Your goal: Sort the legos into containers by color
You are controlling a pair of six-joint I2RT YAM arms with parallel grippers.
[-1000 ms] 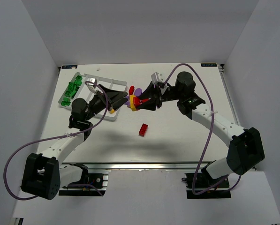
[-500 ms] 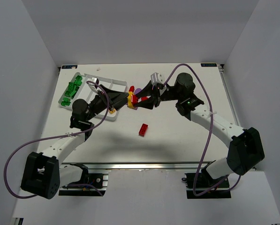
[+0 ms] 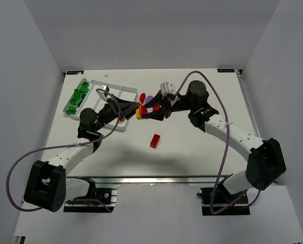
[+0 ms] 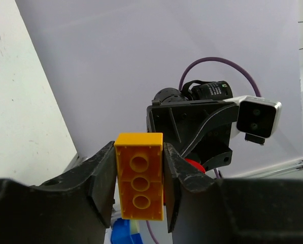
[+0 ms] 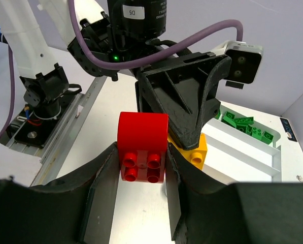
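Note:
My left gripper (image 4: pixel 139 178) is shut on a yellow lego (image 4: pixel 139 175), whose hollow underside faces its camera. My right gripper (image 5: pixel 141 168) is shut on a red lego (image 5: pixel 142 147), studs towards its camera. From above, the two grippers meet nose to nose above the table, the yellow lego (image 3: pixel 140 112) right beside the red lego (image 3: pixel 151 109). I cannot tell whether the two are joined. Another red lego (image 3: pixel 155 141) lies on the table in front. The white tray of containers (image 3: pixel 122 90) lies far left, with several green legos (image 3: pixel 77 96) in its leftmost compartment.
A red oval lego (image 3: pixel 142 96) and a purple one (image 3: pixel 149 98) lie just behind the meeting grippers. The tray (image 5: pixel 242 152) and its green legos (image 5: pixel 247 127) show behind the left gripper's fingers (image 5: pixel 187 101) in the right wrist view. White walls enclose the table.
My left gripper's jaws have shut on the yellow lego. Both grippers, with the legos, have drifted slightly. The red lego on the table has not moved.

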